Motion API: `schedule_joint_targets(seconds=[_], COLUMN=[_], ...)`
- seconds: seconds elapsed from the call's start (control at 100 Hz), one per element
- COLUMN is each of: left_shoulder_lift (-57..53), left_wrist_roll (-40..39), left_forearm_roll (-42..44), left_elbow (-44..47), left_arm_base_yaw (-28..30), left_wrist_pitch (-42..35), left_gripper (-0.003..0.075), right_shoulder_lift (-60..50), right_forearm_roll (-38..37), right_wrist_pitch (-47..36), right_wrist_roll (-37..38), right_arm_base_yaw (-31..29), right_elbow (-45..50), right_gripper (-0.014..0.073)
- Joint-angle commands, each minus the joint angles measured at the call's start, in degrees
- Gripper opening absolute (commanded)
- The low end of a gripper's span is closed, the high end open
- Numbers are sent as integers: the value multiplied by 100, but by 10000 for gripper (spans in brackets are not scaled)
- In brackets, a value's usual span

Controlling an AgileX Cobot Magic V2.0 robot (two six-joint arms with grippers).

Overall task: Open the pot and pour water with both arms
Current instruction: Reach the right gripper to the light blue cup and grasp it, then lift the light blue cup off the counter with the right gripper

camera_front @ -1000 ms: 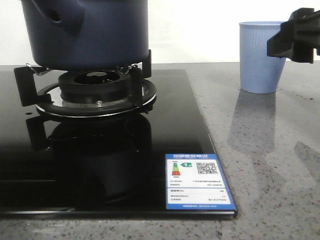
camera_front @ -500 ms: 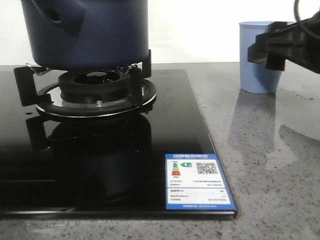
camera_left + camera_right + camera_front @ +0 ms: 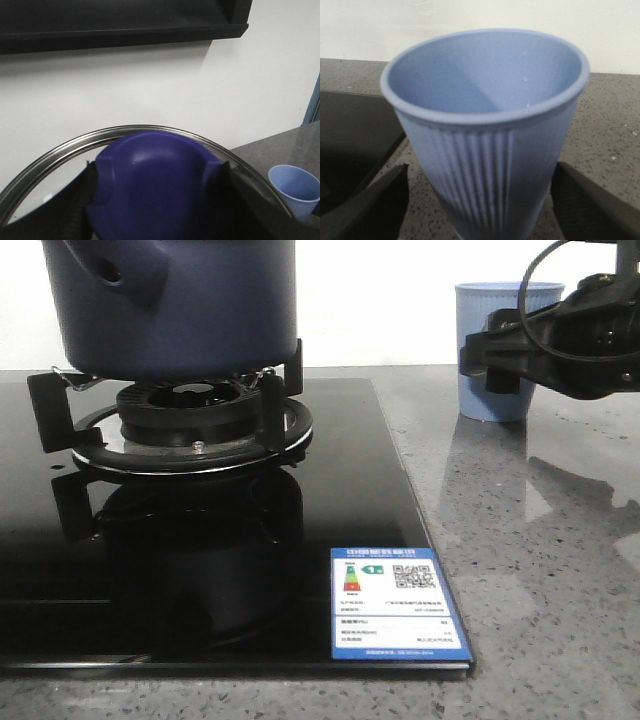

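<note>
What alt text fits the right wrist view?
A pale blue ribbed cup stands upright on a speckled grey countertop, filling the frame, with a black finger of the right gripper on either side of it. The cup's inside looks empty except for a few droplets, and the glossy black cooktop lies beside it.

A kitchen: glass gas hob [image 3: 200,570] with burner [image 3: 190,415] set in speckled stone counter [image 3: 540,570].

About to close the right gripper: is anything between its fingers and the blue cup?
Nothing visible. In the right wrist view the right gripper has its fingers flanking the cup, one on each side, with only bare counter showing in the gaps.
</note>
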Motion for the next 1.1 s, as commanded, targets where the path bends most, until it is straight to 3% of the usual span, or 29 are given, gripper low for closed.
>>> schedule_joint_targets(seconds=[0.0, 0.21, 0.53, 0.76, 1.09], left_shoulder_lift=[-162, -162, -162, -162, -162], left_wrist_roll=[-44, -44, -44, -44, -44], left_forearm_roll=[-149, -149, -149, -149, -149], left_elbow=[-251, -251, -251, -251, -251], left_arm_base_yaw=[14, 14, 14, 14, 14], left_wrist_pitch=[-428, -428, -428, -428, -449], left_gripper=[317, 317, 317, 317, 317], right_shoulder_lift=[-118, -40, 42, 325, 505], right_forearm_roll=[-153, -360, -360, -579, -477], right_wrist_pitch=[-546, -1034, -1088, -1112, -1477], right_wrist_roll=[5, 5, 5, 5, -5], right_arm_base_yaw=[-6, -6, -6, -6, -6], right_elbow=[-244, -292, -292, -292, -292], right_gripper=[512, 511, 512, 624, 626])
